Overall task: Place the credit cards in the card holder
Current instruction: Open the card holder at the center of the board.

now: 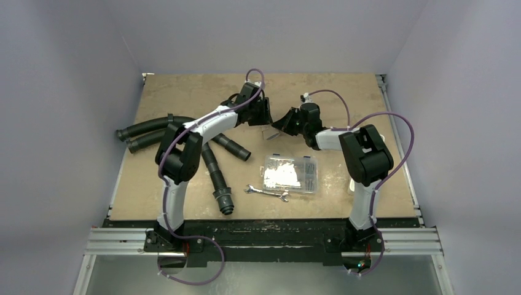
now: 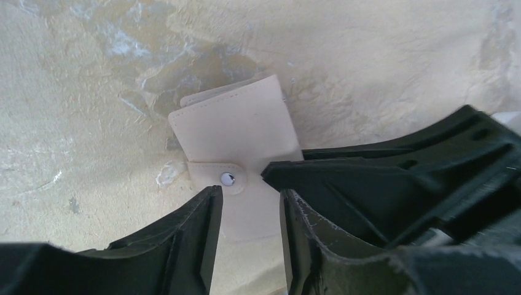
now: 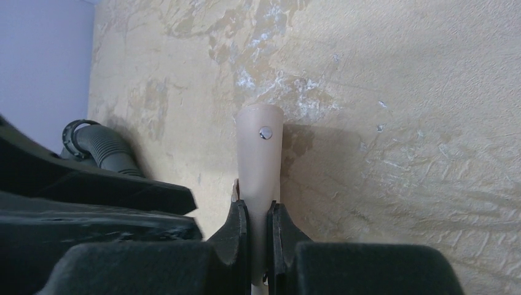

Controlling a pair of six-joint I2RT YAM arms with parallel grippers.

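The card holder (image 2: pixel 233 132) shows its tan face with a strap and a metal snap. It is held just above the table between the two arms in the top view (image 1: pixel 269 133). My right gripper (image 3: pixel 259 209) is shut on the card holder (image 3: pixel 260 160), which it sees edge-on with the snap at the top. My left gripper (image 2: pixel 246 193) is open, its fingers either side of the holder's near end without pinching it. One right finger (image 2: pixel 368 178) reaches in from the right. No light-blue credit cards are in view.
A clear plastic compartment box (image 1: pixel 290 174) lies in the middle of the table, with a metal wrench (image 1: pixel 267 192) in front of it. Several black corrugated hoses (image 1: pixel 215 172) lie on the left. One hose end shows in the right wrist view (image 3: pixel 98 147).
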